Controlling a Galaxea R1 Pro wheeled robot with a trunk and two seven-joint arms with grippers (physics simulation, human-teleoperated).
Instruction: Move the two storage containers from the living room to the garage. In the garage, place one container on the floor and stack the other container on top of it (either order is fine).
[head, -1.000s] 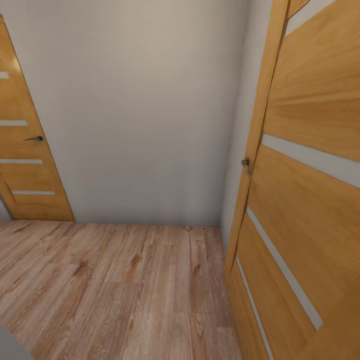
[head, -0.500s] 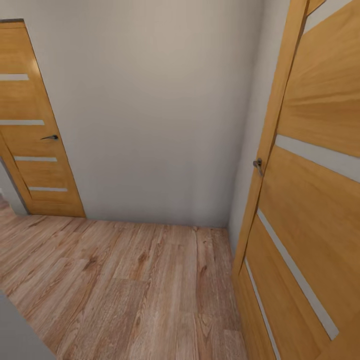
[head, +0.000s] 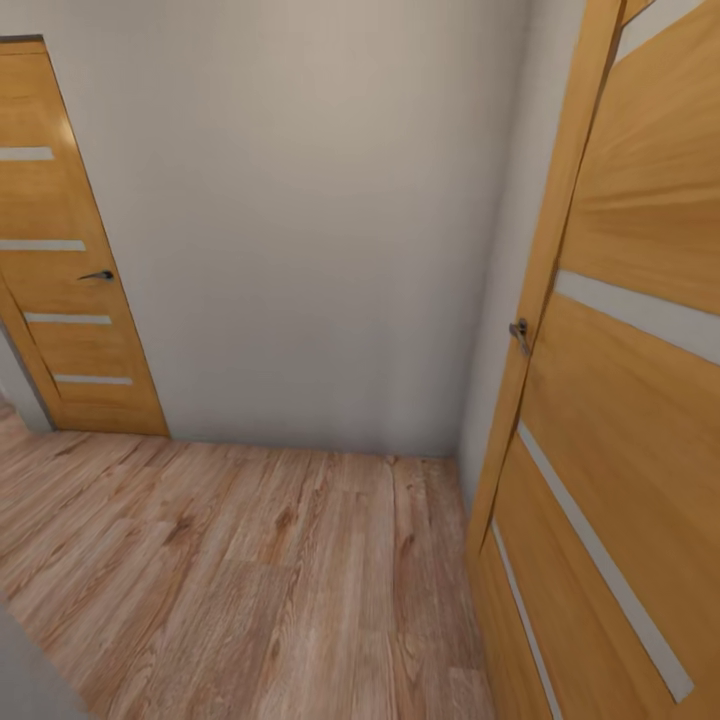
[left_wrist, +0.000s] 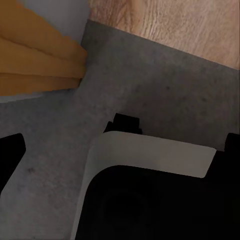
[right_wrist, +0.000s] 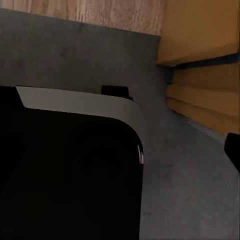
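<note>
This is looking like the inside of a home, at a small hallway corner. A light wood plank floor (head: 250, 580) is meeting a plain pale wall (head: 300, 220). Two orange wooden doors with glass slits and metal handles are standing here, one closed (head: 60, 260) at the left, one open (head: 620, 400) at the right.

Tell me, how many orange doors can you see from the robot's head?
2. One door stands closed at the far left, past the pale wall. The other door is close by on the right, swung open. More doors may be outside the picture.
</note>
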